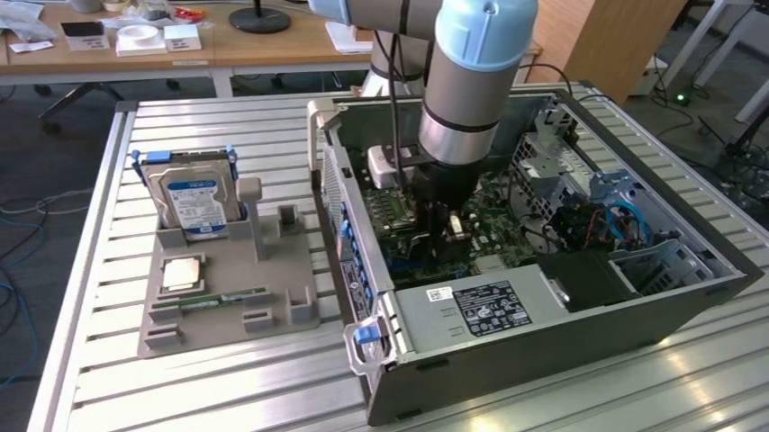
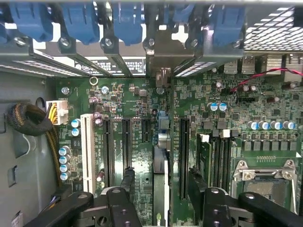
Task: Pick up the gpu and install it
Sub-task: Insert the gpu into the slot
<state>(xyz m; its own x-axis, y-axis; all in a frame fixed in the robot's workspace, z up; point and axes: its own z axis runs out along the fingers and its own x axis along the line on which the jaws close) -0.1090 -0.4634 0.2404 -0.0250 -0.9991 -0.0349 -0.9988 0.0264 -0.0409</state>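
the gpu seems seated edge-on, mostly hidden between slots.

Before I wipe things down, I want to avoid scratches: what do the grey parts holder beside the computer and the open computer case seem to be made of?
The grey parts holder looks like matte moulded or printed plastic: uniform dull grey, blocky slots, no shine. The open computer case looks like sheet metal, dark-painted outside, bare silver-grey inside with perforated panels. Both are judged by look alone.

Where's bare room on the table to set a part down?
Bare slatted metal table in front of the grey parts tray and to the exterior view's right of the open black computer case. Crowded: inside the case, around the gripper.
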